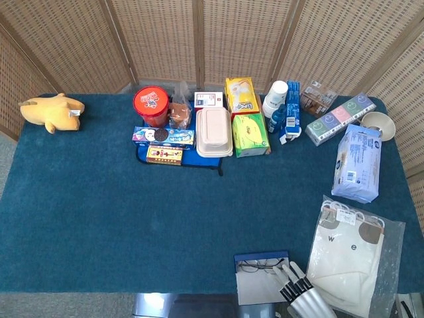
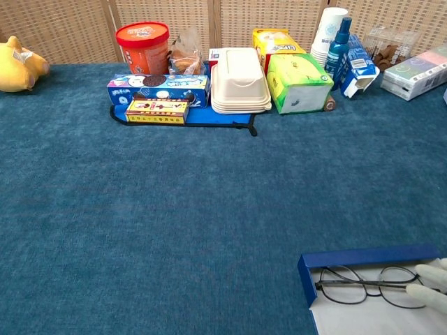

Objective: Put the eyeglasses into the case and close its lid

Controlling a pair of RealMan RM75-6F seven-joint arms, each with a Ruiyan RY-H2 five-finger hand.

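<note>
The open eyeglasses case (image 1: 262, 256) sits at the table's near edge, right of centre, with a blue rim and a grey lid (image 1: 257, 289) lying flat towards me. Thin black-framed eyeglasses (image 1: 258, 266) lie folded inside the case (image 2: 363, 256). My right hand (image 1: 299, 297) reaches in from the lower right with its fingers straight and apart. Its white fingertips (image 2: 427, 285) lie over the right end of the eyeglasses (image 2: 353, 286); whether they touch is unclear. No left hand appears in either view.
A clear bag with a white garment (image 1: 351, 255) lies just right of the case. A tissue pack (image 1: 358, 162) sits further back on the right. Boxes, a red tub (image 1: 151, 105), a white container (image 1: 213, 131) and bottles line the back; a yellow plush (image 1: 52, 111) is far left.
</note>
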